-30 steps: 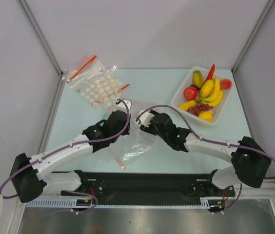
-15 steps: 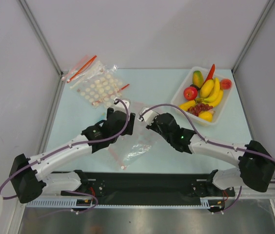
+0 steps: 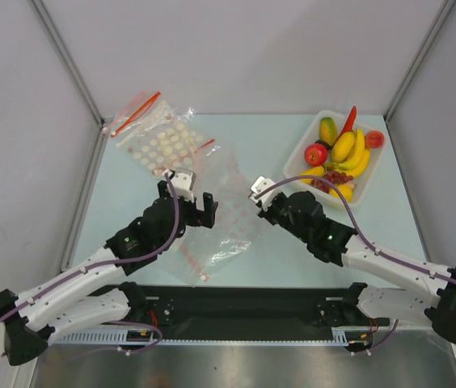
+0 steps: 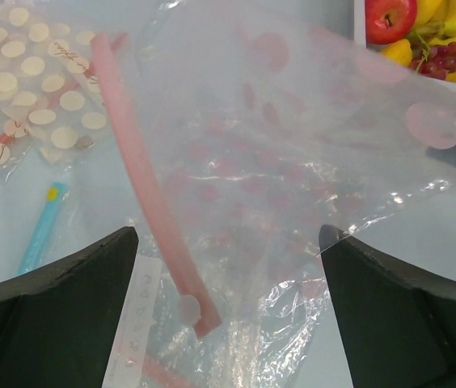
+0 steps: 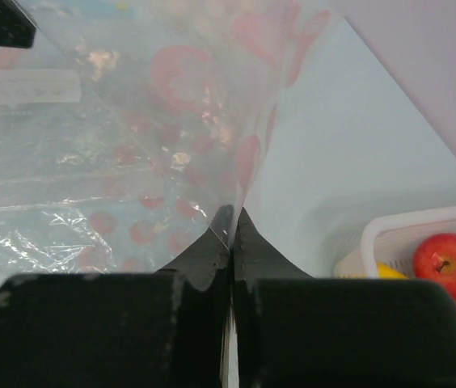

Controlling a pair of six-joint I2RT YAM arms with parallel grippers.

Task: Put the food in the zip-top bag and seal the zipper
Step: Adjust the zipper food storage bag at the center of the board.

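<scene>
The zip-top bag [image 3: 221, 241] lies crinkled at the table's middle, its clear film carrying faint pink dots. My right gripper [image 3: 259, 196] is shut on the bag's right edge [image 5: 171, 145] and holds that sheet lifted; in the right wrist view the gripper [image 5: 232, 214] pinches thin film between closed tips. My left gripper [image 3: 187, 204] hangs open just over the bag's left part, holding nothing. In the left wrist view the gripper [image 4: 228, 242] straddles the zipper [image 4: 143, 186], a pink strip with a white slider. The food [image 3: 337, 158] sits in a white tray [image 3: 299, 149] at the back right.
Clear bags with white dots [image 3: 159, 141] and red strips lie at the back left, also in the left wrist view as dotted bags [image 4: 18, 89]. A light blue stick [image 4: 42, 230] lies beside them. Metal frame posts [image 3: 70, 65] and grey walls enclose the table.
My left gripper opened, let go of the bag and rose a little. My right gripper shut on the bag's edge and rose, lifting the film.
</scene>
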